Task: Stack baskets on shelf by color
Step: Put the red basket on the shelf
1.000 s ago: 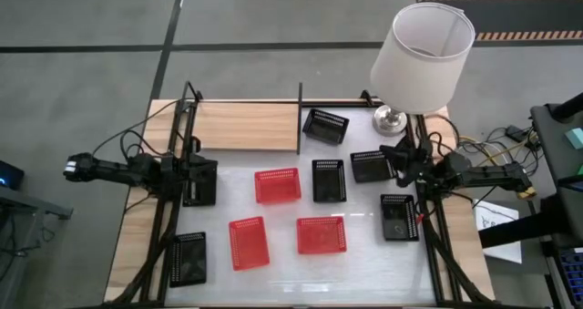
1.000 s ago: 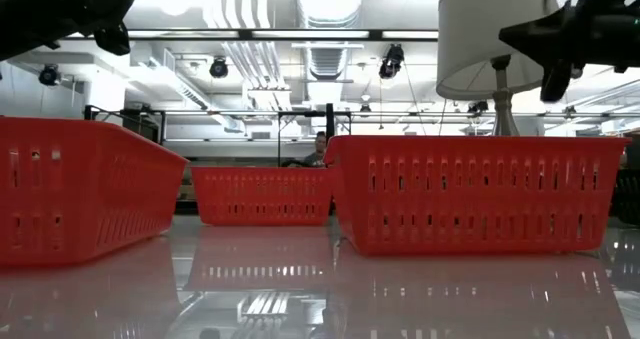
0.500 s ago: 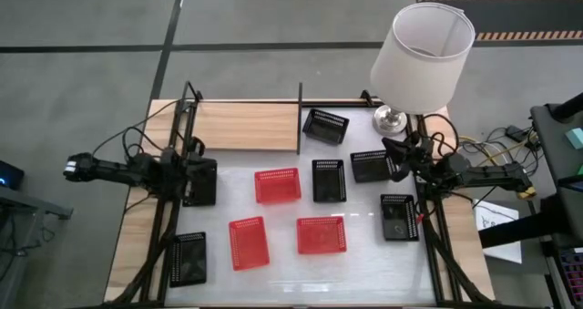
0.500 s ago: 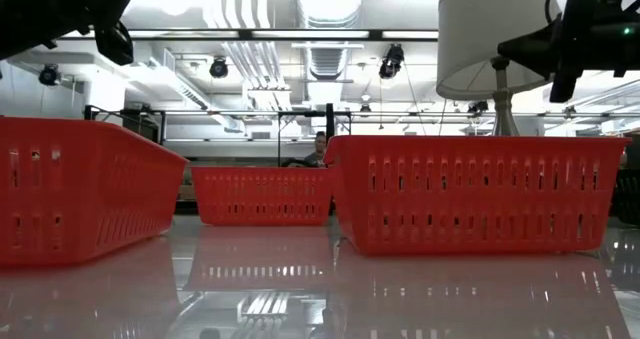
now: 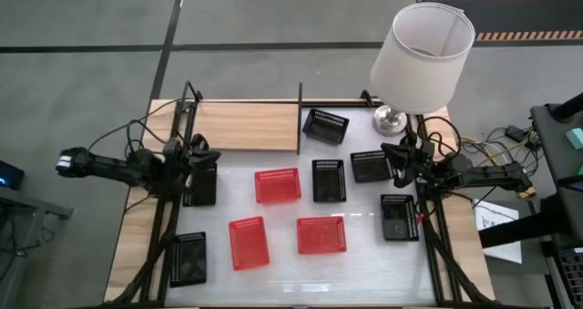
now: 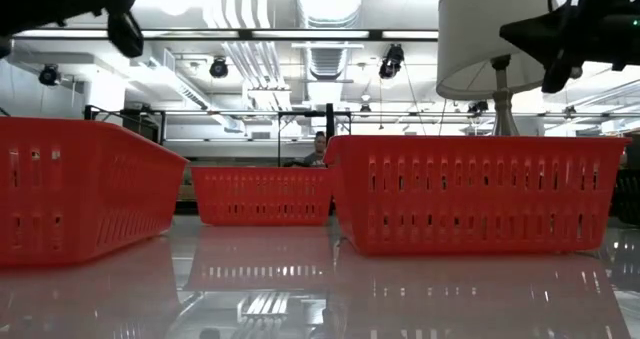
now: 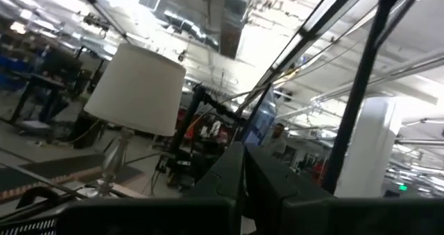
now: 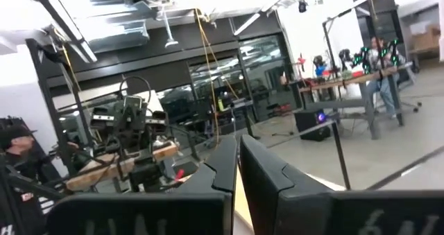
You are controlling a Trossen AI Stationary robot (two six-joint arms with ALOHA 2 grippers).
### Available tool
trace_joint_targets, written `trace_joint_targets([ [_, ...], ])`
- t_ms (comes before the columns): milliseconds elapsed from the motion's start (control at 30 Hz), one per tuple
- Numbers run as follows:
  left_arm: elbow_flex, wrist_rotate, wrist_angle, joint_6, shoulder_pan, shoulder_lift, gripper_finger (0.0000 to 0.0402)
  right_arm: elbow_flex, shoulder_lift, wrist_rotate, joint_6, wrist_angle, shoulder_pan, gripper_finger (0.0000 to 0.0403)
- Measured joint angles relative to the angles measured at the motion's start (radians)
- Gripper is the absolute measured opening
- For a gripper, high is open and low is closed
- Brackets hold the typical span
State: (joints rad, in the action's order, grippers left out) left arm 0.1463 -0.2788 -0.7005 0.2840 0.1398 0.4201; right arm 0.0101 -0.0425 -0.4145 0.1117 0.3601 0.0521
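The left hand [image 5: 202, 150] hangs over the bench's left edge, just above a black basket [image 5: 200, 182], its fingers [image 7: 232, 172] pressed together on nothing. The right hand [image 5: 397, 159] is at the opposite edge, beside another black basket [image 5: 369, 166], its fingers [image 8: 232, 159] also pressed together and empty.

Between the two hands lies the glossy white bench [image 5: 364, 259], set on a light-wood base. Three red baskets sit in its middle: one [image 5: 277, 185] nearer the shelf, two [image 5: 248, 242] [image 5: 321, 235] nearer the front edge. Black baskets are scattered around them: one [image 5: 329, 180] just beside the upper red basket, one [image 5: 325, 125] tilted at the back beside the shelf's divider, one [image 5: 399, 217] near the right edge and one [image 5: 188, 258] at the front left corner.

The shelf [image 5: 246, 127], a light-wood board in a thin black frame, lies along the back left of the bench with no basket on it. A lamp [image 5: 421, 57] with a white shade stands at the back right corner.

Beyond the bench the floor is grey concrete with dark lines. The low view shows a hall with ceiling ducts [image 6: 330, 9], spotlights and a person [image 6: 318, 149] far behind the red baskets.
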Motion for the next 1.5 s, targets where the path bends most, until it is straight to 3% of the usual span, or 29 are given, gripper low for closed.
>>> trace_joint_targets([
  [167, 0.133, -0.018, -0.003, 0.054, 0.0, 0.175, 0.0, 0.0, 0.0, 0.011, 0.002, -0.001, 0.0, 0.0013],
  [367, 0.29, -0.017, 0.005, 0.197, 0.0, 0.455, 0.0, 0.0, 0.001, 0.109, 0.019, -0.002, 0.0, 0.0013],
  [533, 0.424, -0.014, 0.085, 0.318, 0.008, 0.67, 0.0, 0.0, 0.001, 0.124, 0.05, -0.003, 0.0, 0.0013],
  [767, 0.679, -0.029, 0.524, 0.542, 0.028, 0.901, 0.0, 0.014, 0.0, 0.158, 0.052, -0.018, 0.0, 0.0013],
  [967, 0.93, -0.034, 1.007, 0.784, 0.044, 1.058, 0.0, 0.022, 0.0, 0.161, 0.048, -0.027, 0.0, 0.0013],
  [1133, 1.159, -0.032, 1.298, 0.864, 0.057, 1.189, 0.0, 0.023, 0.0, 0.161, 0.051, -0.034, 0.0, 0.0013],
  [1300, 1.356, -0.043, 1.427, 0.852, 0.057, 1.286, 0.0, 0.024, 0.0, 0.161, 0.051, -0.036, 0.0, 0.0013],
  [1500, 1.414, -0.054, 1.415, 0.783, 0.05, 1.369, 0.0, 0.024, 0.0, 0.161, 0.047, -0.042, 0.0, 0.0013],
])
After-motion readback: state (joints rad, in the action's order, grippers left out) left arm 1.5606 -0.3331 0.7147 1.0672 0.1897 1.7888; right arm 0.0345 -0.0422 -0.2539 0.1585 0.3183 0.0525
